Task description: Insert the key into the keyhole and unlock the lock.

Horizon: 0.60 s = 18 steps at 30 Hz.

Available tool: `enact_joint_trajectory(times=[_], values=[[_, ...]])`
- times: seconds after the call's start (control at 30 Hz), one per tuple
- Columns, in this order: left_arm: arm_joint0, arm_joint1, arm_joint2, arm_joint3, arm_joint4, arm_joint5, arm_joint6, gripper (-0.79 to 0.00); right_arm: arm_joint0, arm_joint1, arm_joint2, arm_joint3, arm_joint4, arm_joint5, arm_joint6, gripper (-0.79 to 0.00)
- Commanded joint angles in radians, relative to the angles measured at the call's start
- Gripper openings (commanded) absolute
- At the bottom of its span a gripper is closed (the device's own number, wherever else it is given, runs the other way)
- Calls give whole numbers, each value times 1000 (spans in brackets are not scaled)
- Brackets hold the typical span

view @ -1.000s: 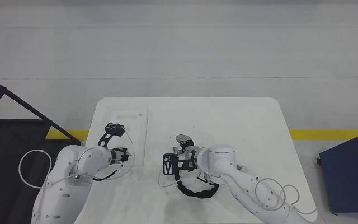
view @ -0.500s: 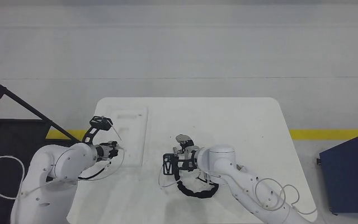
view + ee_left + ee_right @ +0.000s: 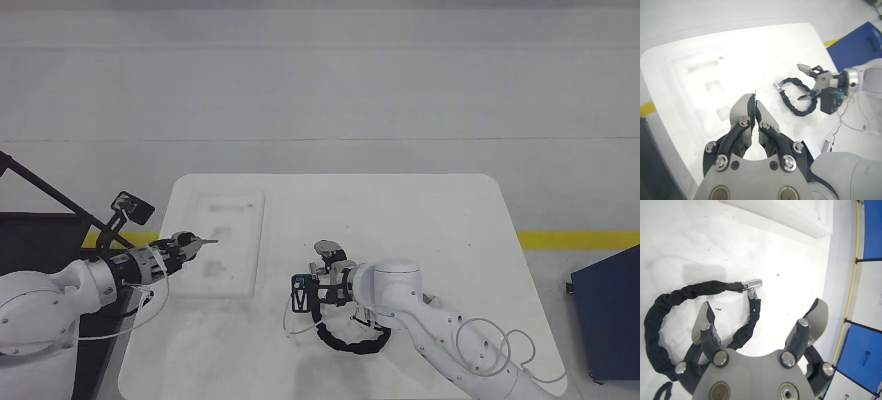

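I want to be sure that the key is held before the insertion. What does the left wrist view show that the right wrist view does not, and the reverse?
Left wrist view, not the right: the left gripper shut on the key, whose thin tip sticks out past the fingertips, and the recesses of the tray. Right wrist view, not the left: a close look at the pin seated in the metal barrel. Both: the black chain, the open right gripper over it, and the white table.

The left arm (image 3: 45,310) and right arm (image 3: 400,285) are cased in white and hung with thin cables (image 3: 150,318). The left gripper (image 3: 755,103) and right gripper (image 3: 762,305) are built from grey metal, black links and silver screws.
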Motion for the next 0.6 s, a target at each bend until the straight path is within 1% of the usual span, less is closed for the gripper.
enact_joint_trajectory(times=[0.0, 0.07, 0.2, 0.37, 0.47, 0.57], values=[[30, -2, 15, 40, -39, -124, 72, -785, 0, 0, 0, 0, 0, 0, 0, 0], [44, -2, 44, 76, -44, -221, 108, -785, 0, 0, 0, 0, 0, 0, 0, 0], [24, -2, 132, 156, -28, -396, 182, -785, 0, 0, 0, 0, 0, 0, 0, 0], [-38, 6, 260, 248, 60, -524, 311, -785, 0, 0, 0, 0, 0, 0, 0, 0], [-77, 13, 311, 313, 90, -584, 370, -785, 0, 0, 0, 0, 0, 0, 0, 0], [-107, 19, 346, 356, 73, -584, 406, -785, 0, 0, 0, 0, 0, 0, 0, 0]])
